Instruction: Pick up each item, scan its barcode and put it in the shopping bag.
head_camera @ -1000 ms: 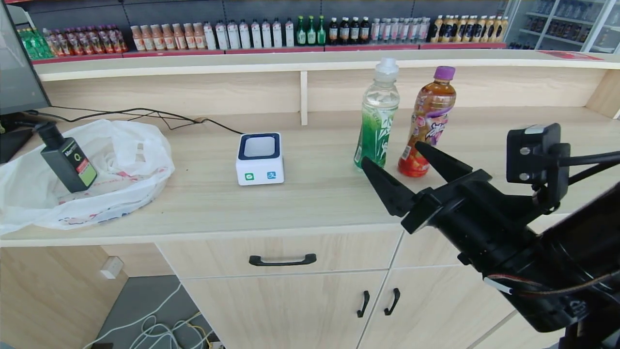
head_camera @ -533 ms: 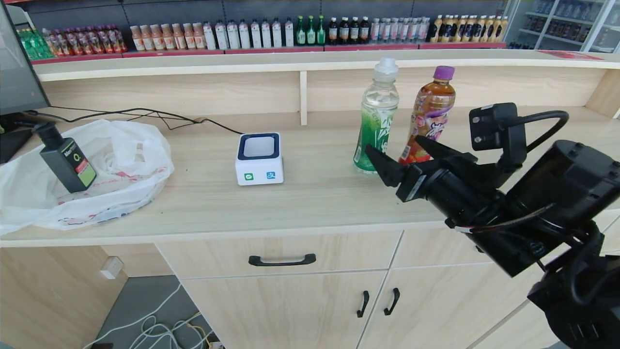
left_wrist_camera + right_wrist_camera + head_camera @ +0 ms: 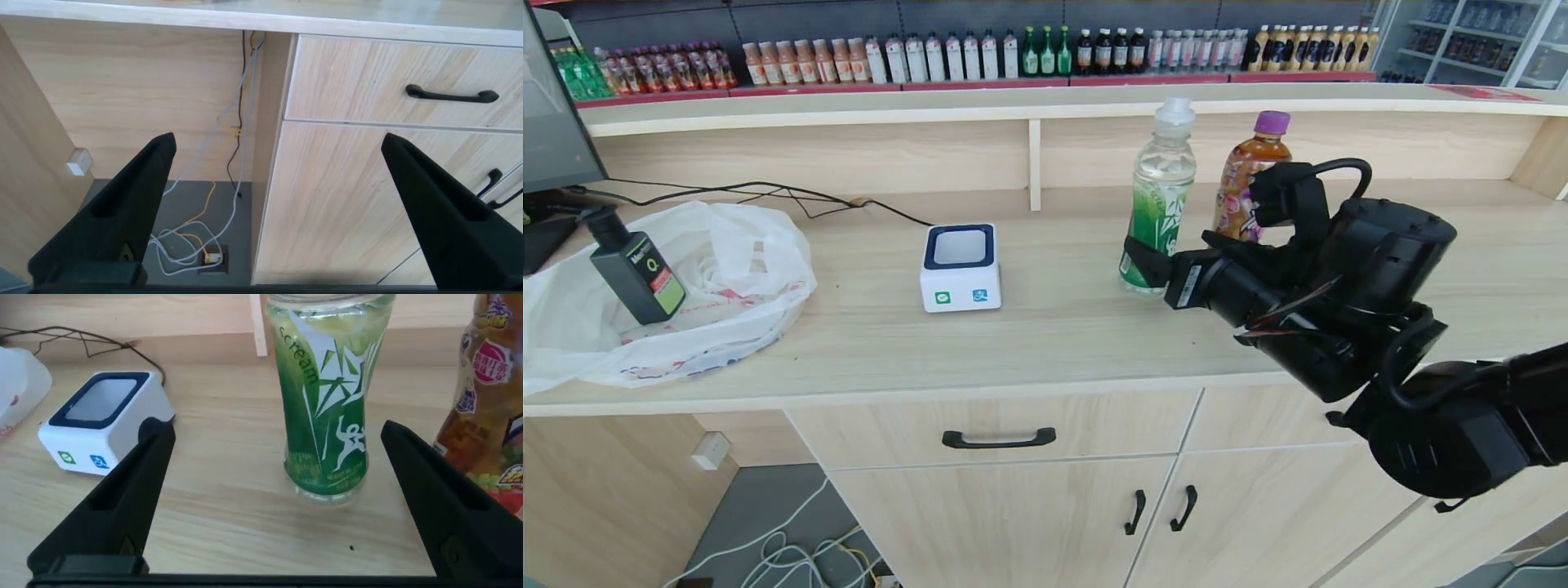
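While its fingers stand wide apart, the right gripper [image 3: 1172, 245] hovers low before the green bottle [image 3: 1160, 204], not gripping it. The orange bottle [image 3: 1245, 188] stands just beside on the counter [image 3: 1054, 327]. The scanner [image 3: 961, 267] sits farther left, and the shopping bag [image 3: 743, 269] beyond holds 1 dark bottle [image 3: 633, 269]. The left gripper [image 3: 278, 139], likewise spread, faces the drawer [image 3: 392, 82].

You're seeing these colours:
green bottle [image 3: 1158, 204]: clear, green label, white leaf pattern, white cap; orange bottle [image 3: 1241, 184]: purple cap; scanner [image 3: 961, 267]: white, navy rim; shopping bag [image 3: 735, 278]: white, red print.

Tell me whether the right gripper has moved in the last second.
Yes. The right gripper, open, has advanced across the counter toward the green bottle, which has not moved.
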{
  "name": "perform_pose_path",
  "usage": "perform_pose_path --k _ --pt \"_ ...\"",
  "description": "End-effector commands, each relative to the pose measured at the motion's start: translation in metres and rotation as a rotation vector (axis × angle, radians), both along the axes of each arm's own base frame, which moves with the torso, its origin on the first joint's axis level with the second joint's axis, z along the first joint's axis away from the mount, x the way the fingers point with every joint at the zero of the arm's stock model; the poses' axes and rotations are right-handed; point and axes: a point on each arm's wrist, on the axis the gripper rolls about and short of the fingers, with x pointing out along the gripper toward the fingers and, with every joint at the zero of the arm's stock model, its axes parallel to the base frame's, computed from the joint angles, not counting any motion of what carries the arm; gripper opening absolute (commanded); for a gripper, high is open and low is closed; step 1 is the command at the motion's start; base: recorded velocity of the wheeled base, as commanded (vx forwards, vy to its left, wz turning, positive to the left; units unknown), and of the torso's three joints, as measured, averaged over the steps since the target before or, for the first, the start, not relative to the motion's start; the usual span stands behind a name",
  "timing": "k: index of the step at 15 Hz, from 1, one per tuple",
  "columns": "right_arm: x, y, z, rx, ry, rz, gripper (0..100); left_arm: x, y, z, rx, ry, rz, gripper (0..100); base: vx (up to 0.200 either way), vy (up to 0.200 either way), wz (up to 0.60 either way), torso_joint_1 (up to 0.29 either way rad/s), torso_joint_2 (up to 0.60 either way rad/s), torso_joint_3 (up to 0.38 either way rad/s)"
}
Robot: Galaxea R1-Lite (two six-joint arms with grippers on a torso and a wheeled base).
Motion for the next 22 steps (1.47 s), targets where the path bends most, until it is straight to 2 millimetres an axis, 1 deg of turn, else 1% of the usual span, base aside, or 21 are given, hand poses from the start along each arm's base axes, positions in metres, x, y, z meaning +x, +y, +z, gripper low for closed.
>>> perform_pose_path --k 1,3,7,9,12,14,22 --pt "0.016 0.000 -0.006 -0.007 0.015 -0.022 100 0.000 0.000 0.000 0.000 0.000 0.001 100 0.000 0.000 0.00 0.000 0.00 0.000" --pt "0.025 -0.007 -0.010 -0.011 0.022 -0.051 100 0.000 0.000 0.000 0.000 0.000 -0.001 100 0.000 0.000 0.00 0.000 0.00 0.000" --pt "0.042 -0.015 -0.012 -0.012 0.015 -0.090 100 0.000 0.000 0.000 0.000 0.000 0.001 100 0.000 0.000 0.00 0.000 0.00 0.000" --pt "0.052 -0.014 -0.015 -0.015 0.008 -0.103 100 0.000 0.000 0.000 0.000 0.000 0.001 100 0.000 0.000 0.00 0.000 0.00 0.000" --pt "0.067 -0.011 -0.010 -0.017 -0.032 -0.112 100 0.000 0.000 0.000 0.000 0.000 -0.001 100 0.000 0.000 0.00 0.000 0.00 0.000" --pt "0.074 -0.008 -0.009 -0.022 -0.052 -0.113 100 0.000 0.000 0.000 0.000 0.000 0.001 100 0.000 0.000 0.00 0.000 0.00 0.000" --pt "0.076 -0.004 -0.010 -0.023 -0.052 -0.109 100 0.000 0.000 0.000 0.000 0.000 -0.001 100 0.000 0.000 0.00 0.000 0.00 0.000"
